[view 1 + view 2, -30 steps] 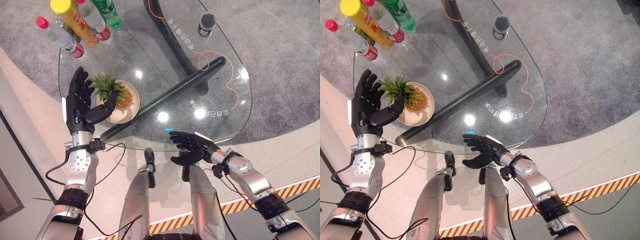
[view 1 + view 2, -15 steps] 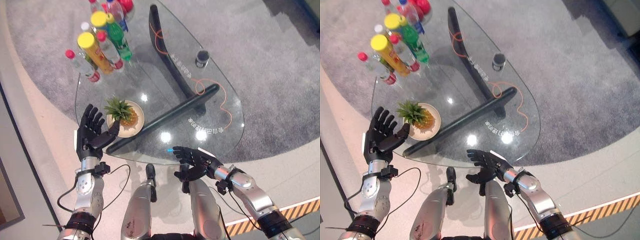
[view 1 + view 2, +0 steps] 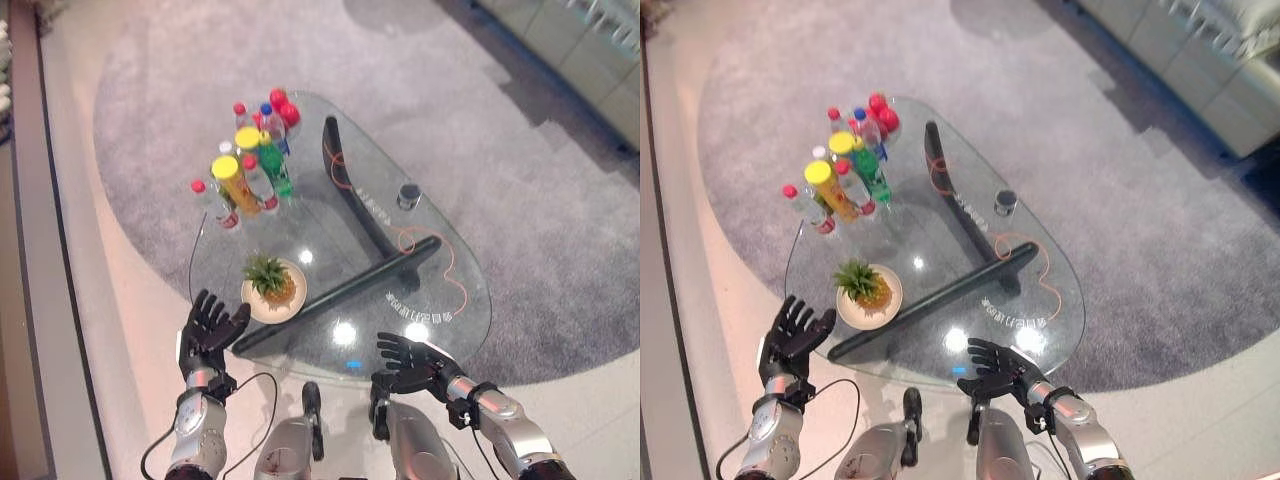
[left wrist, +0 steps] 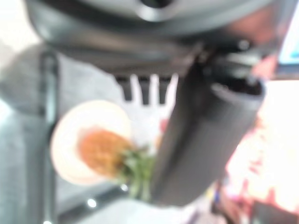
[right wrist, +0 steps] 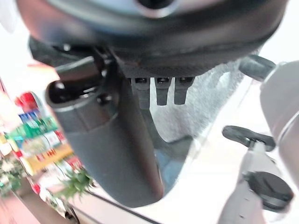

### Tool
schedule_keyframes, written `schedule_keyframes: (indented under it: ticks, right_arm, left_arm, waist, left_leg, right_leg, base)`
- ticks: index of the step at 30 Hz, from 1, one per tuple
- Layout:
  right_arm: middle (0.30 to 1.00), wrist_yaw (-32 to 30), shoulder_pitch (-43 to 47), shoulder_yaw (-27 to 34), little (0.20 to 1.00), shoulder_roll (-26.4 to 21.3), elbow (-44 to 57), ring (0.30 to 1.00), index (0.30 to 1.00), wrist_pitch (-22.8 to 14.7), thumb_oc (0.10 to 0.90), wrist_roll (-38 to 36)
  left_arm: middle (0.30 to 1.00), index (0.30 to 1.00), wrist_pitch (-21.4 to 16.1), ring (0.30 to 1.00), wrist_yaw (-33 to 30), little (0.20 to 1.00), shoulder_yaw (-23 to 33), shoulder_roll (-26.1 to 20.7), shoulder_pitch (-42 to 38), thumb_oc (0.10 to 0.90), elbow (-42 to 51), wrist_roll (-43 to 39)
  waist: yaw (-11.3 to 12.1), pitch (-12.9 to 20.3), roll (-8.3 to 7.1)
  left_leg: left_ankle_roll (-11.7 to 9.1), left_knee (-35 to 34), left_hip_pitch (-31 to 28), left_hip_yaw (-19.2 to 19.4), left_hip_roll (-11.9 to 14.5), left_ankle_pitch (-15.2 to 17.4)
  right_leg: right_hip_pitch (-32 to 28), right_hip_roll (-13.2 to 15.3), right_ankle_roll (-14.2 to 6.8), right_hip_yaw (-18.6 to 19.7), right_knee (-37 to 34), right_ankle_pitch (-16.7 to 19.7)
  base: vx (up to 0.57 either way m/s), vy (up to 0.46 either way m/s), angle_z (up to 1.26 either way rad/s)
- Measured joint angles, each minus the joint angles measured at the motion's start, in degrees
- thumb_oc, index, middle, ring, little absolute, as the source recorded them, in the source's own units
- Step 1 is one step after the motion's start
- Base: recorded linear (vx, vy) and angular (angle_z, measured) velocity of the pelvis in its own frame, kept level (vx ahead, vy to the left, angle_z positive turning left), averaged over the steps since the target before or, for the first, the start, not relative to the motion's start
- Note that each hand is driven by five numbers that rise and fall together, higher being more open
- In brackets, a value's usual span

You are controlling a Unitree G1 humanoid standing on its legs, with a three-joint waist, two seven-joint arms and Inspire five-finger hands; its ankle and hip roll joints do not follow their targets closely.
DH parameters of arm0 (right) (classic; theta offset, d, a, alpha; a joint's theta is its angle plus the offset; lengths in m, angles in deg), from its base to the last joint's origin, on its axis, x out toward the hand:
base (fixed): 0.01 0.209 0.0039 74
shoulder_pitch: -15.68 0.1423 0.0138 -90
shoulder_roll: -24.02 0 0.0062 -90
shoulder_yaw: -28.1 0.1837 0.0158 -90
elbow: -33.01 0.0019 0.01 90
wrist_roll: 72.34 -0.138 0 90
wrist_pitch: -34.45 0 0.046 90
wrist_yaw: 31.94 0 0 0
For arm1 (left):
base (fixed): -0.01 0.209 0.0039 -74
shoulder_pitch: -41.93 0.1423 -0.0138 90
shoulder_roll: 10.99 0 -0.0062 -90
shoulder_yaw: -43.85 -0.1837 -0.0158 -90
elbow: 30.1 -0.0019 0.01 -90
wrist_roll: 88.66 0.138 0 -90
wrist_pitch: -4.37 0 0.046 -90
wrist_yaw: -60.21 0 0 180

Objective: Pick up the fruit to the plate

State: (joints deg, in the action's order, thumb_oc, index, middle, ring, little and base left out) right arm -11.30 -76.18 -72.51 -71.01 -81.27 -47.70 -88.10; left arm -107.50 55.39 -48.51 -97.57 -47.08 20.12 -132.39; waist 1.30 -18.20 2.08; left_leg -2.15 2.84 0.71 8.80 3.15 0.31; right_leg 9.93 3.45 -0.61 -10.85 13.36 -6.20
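A small pineapple (image 3: 271, 282) with a green crown lies on a round cream plate (image 3: 256, 309) near the left front edge of the glass table (image 3: 440, 310). The pineapple (image 4: 100, 151) and plate (image 4: 67, 135) also show past the thumb in the left wrist view. My left hand (image 3: 207, 328) hovers open just off the table's left front edge, a short way from the plate and holding nothing. My right hand (image 3: 410, 362) hangs open at the table's front right edge, also with nothing in it.
Several bottles and cans (image 3: 247, 170) cluster at the table's far left end. A small dark cup (image 3: 408, 194) stands at the far right. An orange cable (image 3: 440, 262) trails over the glass, and a dark table frame (image 3: 345, 285) shows beneath it. Grey carpet lies behind and beside the table.
The camera has risen and pulled back, so the whole table looks smaller. My left hand has drawn away from the plate to just off the table's edge. The pineapple stays on the plate.
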Motion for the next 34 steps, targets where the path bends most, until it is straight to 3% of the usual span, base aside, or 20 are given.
schedule_keyframes:
  ticks: [8,12,16,23,34]
  right_arm:
    - [0.9,-6.2,-0.3,0.6,0.9,4.9,-14.2,0.9,0.9,-0.2,0.8,-3.6]
    - [0.9,-10.5,-1.1,2.0,0.9,7.1,-22.8,0.9,0.9,-0.5,0.8,-10.0]
    - [0.9,-15.6,-1.2,7.4,0.9,9.8,-33.7,0.9,0.9,-3.1,0.8,-16.3]
    - [0.9,-18.0,-1.3,10.3,0.9,10.2,-42.6,0.9,0.9,-7.2,0.8,-15.0]
    - [0.9,-21.0,-1.2,12.7,0.9,10.1,-48.4,0.9,0.9,-6.5,0.8,-12.1]
  left_arm:
    - [0.9,0.9,8.0,0.9,-3.1,0.9,0.7,2.1,1.9,0.8,-13.7,-1.7]
    - [0.9,0.9,11.3,0.9,-3.0,0.9,1.0,3.4,2.7,0.8,-21.0,-2.9]
    - [0.9,0.9,13.3,0.9,-1.5,0.9,1.2,4.7,3.6,0.8,-27.5,-3.8]
    - [0.9,0.9,16.1,0.9,-0.2,0.9,1.1,5.0,3.7,0.8,-30.7,2.2]
    - [0.9,0.9,18.2,0.9,1.8,0.9,3.1,4.9,2.9,0.8,-33.4,3.8]
  waist:
    - [0.1,6.7,-2.14]
    - [0.1,9.5,-2.05]
    - [0.0,11.7,-1.01]
    - [-0.1,13.3,-0.08]
    - [0.0,14.5,-0.17]
  left_leg:
    - [0.2,-2.4,-3.8,0.1,0.2,0.3]
    - [0.3,-3.2,-4.6,0.0,0.3,0.2]
    - [0.5,-4.4,-6.1,0.1,0.3,0.3]
    - [0.6,-5.8,-7.9,0.2,0.4,0.4]
    - [0.8,-6.0,-9.1,0.2,0.2,0.7]
  right_leg:
    - [-3.7,-0.2,0.3,-0.7,-2.2,-0.3]
    - [-5.0,-0.4,0.0,-1.2,-3.9,0.1]
    - [-7.0,-0.7,-0.2,-1.2,-6.1,0.6]
    - [-10.2,-1.3,-0.8,-1.1,-10.4,2.4]
    - [-13.1,-1.6,-1.1,-1.0,-14.6,4.4]
  base:
    - [0.05,-0.011,0.04]
    - [0.04,0.019,0.06]
    - [0.05,0.033,0.0]
    - [0.06,0.037,0.0]
    - [0.03,0.013,0.0]
